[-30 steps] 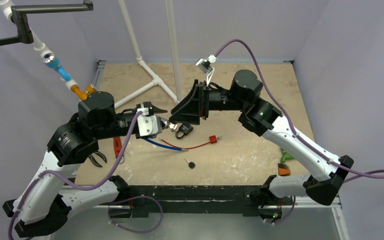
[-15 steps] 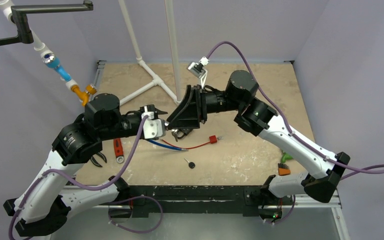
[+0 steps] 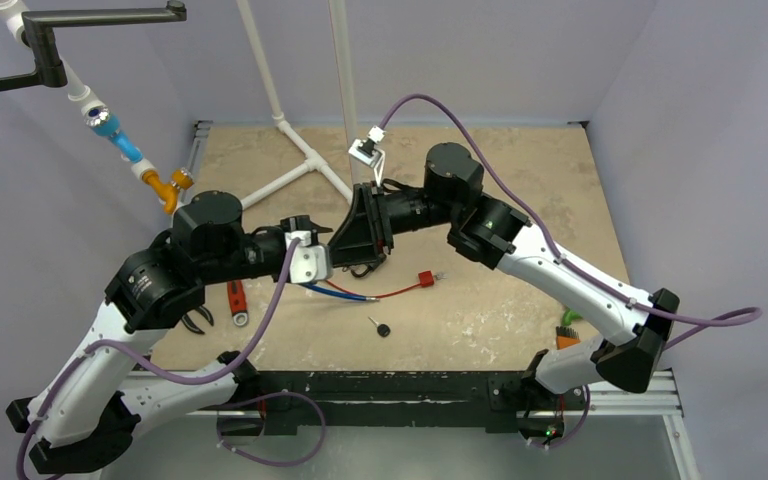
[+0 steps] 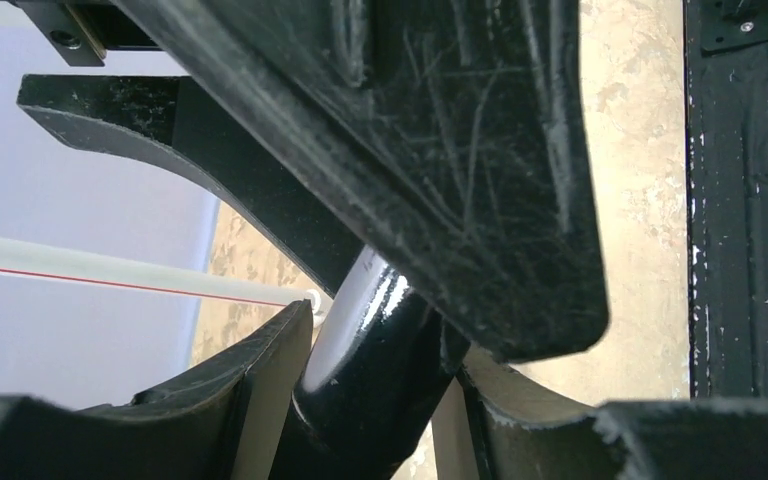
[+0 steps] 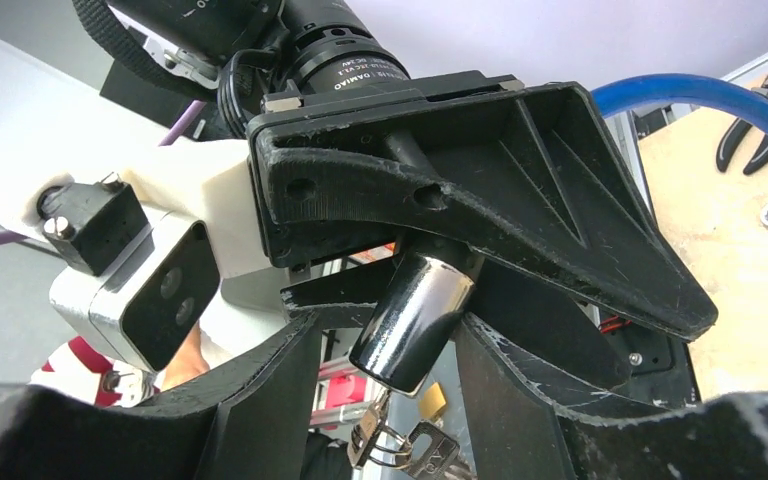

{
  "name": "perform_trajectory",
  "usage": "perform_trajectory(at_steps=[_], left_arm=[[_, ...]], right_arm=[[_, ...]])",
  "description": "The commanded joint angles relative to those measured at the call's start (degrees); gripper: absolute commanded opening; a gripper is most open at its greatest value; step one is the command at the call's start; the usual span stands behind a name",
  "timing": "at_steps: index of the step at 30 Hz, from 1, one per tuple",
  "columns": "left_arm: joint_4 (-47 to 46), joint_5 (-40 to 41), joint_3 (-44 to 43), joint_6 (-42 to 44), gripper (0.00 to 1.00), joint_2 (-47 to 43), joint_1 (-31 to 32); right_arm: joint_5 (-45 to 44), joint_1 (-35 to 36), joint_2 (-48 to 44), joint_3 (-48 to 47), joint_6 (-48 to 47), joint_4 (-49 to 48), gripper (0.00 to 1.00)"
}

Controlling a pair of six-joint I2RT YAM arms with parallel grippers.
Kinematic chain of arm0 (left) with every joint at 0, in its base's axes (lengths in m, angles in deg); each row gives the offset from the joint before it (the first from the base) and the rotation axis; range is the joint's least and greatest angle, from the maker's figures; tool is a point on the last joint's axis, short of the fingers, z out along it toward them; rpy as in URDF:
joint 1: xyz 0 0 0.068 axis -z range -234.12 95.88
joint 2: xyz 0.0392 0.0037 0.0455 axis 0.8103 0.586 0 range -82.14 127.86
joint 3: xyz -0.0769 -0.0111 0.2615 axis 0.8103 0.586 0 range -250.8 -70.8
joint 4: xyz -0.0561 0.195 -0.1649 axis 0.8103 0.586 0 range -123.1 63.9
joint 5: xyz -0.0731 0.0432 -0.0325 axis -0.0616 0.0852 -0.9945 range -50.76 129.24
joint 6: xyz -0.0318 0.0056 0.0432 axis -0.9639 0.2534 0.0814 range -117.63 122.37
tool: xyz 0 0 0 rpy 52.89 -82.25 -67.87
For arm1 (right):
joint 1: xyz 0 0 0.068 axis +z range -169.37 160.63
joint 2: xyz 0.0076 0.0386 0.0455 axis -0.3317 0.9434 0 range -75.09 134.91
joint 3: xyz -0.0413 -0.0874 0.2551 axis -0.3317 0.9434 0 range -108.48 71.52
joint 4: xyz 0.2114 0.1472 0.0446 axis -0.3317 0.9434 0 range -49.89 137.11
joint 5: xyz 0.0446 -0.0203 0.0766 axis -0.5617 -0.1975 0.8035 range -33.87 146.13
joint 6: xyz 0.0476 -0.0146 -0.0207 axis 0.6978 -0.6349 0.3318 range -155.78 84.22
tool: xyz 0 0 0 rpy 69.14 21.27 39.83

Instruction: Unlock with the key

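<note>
A glossy black lock (image 5: 415,315) hangs above the table with my left gripper (image 4: 380,350) shut on its upper part. From its lower end dangles a bunch of silver keys (image 5: 410,440) on a ring. My right gripper (image 5: 388,325) straddles the lock body from the opposite side. Its left finger (image 5: 260,400) stands off the lock and its right finger (image 5: 520,400) sits close beside it. From above, both grippers meet at mid-table, and my right gripper (image 3: 358,245) covers most of the lock (image 3: 362,268). A separate black-headed key (image 3: 381,327) lies on the table.
On the table lie a red block (image 3: 424,280) with a red wire, a blue cable (image 3: 330,290), pliers (image 3: 195,320) and a red-handled wrench (image 3: 235,300). A white pipe frame (image 3: 295,170) stands at the back. Green and orange items (image 3: 568,330) sit near the right front edge.
My right arm has swung left and its jaws have narrowed around the lock. My left arm has barely moved, still holding the lock.
</note>
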Motion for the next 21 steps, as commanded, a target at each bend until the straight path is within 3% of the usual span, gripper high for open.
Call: perform_trajectory(at_steps=[1, 2, 5, 9, 12, 15, 17, 19, 21], left_arm=[[-4.3, -0.1, -0.7, 1.8, 0.0, -0.6, 0.7], [-4.1, -0.1, -0.7, 1.9, 0.0, -0.7, 0.7], [-3.9, -0.4, -0.7, 2.0, 0.0, -0.8, 0.9], [-3.8, -0.6, -1.2, 2.0, 0.0, -0.8, 0.9], [-3.3, -0.5, -2.9, 0.9, 0.04, -0.5, 0.9], [-2.1, -0.6, -5.5, -1.9, 0.32, 0.0, 0.9], [-1.6, -0.5, -7.8, -4.9, 0.65, 0.6, 0.9], [-0.6, -0.4, -10.4, -6.2, 0.9, 1.4, 0.9], [-1.2, 1.9, -12.6, -7.8, 1.0, 1.9, 0.9]], right_arm=[[0.1, 0.6, 0.0, -2.8, -1.3, 1.9, 0.52], [-0.2, 0.6, 0.0, -3.0, -1.3, 2.0, 0.51], [-1.0, 0.6, 0.0, -3.3, -0.9, 1.6, 0.36], [-1.3, 0.6, 0.2, -4.1, -0.2, 2.3, 0.0], [-1.3, 0.6, -0.4, -4.6, -0.5, 2.1, 0.0], [-1.8, 0.5, -1.2, -6.6, -2.5, 3.1, 0.0], [-2.3, 0.5, -1.3, -8.7, -4.2, 4.7, 0.0], [-2.5, 0.5, -1.3, -10.4, -5.1, 5.2, 0.0], [-2.6, 0.3, -1.2, -12.0, -5.7, 5.6, 0.0]])
